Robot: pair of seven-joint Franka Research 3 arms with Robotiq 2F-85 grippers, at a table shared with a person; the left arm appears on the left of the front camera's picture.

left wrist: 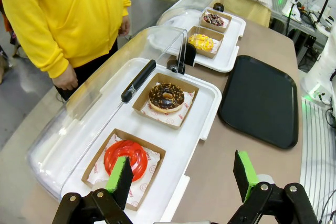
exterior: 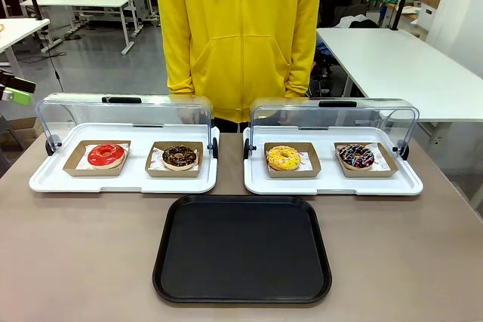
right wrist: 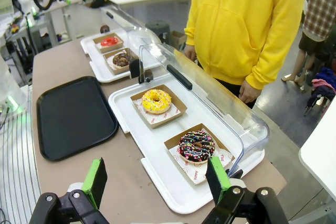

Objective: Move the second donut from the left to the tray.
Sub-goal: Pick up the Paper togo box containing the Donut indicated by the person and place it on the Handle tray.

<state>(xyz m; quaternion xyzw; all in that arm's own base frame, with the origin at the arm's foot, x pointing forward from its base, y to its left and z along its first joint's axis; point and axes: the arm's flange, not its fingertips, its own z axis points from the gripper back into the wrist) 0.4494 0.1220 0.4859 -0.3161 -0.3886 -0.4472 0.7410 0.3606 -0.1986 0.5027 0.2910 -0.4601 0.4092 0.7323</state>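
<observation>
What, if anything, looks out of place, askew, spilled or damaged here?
Nothing stands out. The chocolate-glazed donut sits whole and centred in its holder on the left white tray, whose clear lid is swung open. The black tray lies flat, square to the table.

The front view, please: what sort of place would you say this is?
Probably a robotics lab staging a bakery counter: white display trays with clear lids hold donuts, a black tray waits in front, and white worktables stand behind.
</observation>
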